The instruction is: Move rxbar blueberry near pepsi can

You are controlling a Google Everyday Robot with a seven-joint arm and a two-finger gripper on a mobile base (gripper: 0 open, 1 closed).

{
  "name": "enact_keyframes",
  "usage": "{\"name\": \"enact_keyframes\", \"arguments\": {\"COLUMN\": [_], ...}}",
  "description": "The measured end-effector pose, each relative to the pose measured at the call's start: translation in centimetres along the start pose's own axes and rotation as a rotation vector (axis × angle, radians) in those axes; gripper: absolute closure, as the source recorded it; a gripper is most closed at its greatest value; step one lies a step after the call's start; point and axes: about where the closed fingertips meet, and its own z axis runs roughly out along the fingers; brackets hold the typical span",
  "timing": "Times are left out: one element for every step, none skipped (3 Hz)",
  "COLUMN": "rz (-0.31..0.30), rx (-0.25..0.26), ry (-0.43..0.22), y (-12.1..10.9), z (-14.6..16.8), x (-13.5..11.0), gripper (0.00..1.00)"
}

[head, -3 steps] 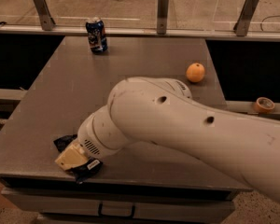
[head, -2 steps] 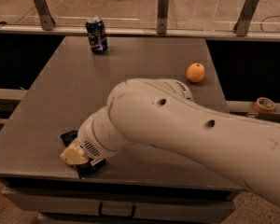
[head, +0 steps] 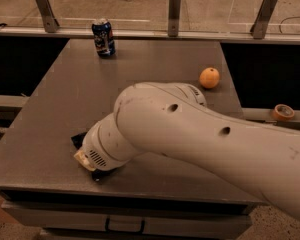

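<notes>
The rxbar blueberry [head: 79,140] is hidden at the left: the dark piece there is a gripper finger, pointing out from under the robot's wrist. No lettering or crimped end can be made out, because the wrapper is covered. It lies well apart from the pepsi can [head: 104,37], a little left of it and far toward the near edge of the table.

Right over the bar sits the gripper [head: 90,166], pressed low to the tabletop, with a tan part and a dark bit showing below the vented white wrist. It is closed, but whether it has hold of the bar cannot be told, since the wrist hides it.

The pepsi can stands upright at the far edge of the table, blue with a silver top and a red-white mark on its side.

From the wrist, the thick white arm [head: 200,134] runs off to the right of the can and nearer the camera.

An orange [head: 209,77] rests on the table well to the right of the can and somewhat nearer. Farthest right from the can, off the table, a roll of tape [head: 283,112] lies on a ledge.
</notes>
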Motion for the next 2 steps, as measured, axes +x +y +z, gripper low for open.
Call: {"name": "enact_keyframes", "arguments": {"rz": [0.000,0.000], "rx": [0.000,0.000], "ry": [0.000,0.000], "y": [0.00,0.00], "z": [-0.08,-0.09], "x": [-0.07,-0.08], "gripper": [1.00,1.00]}}
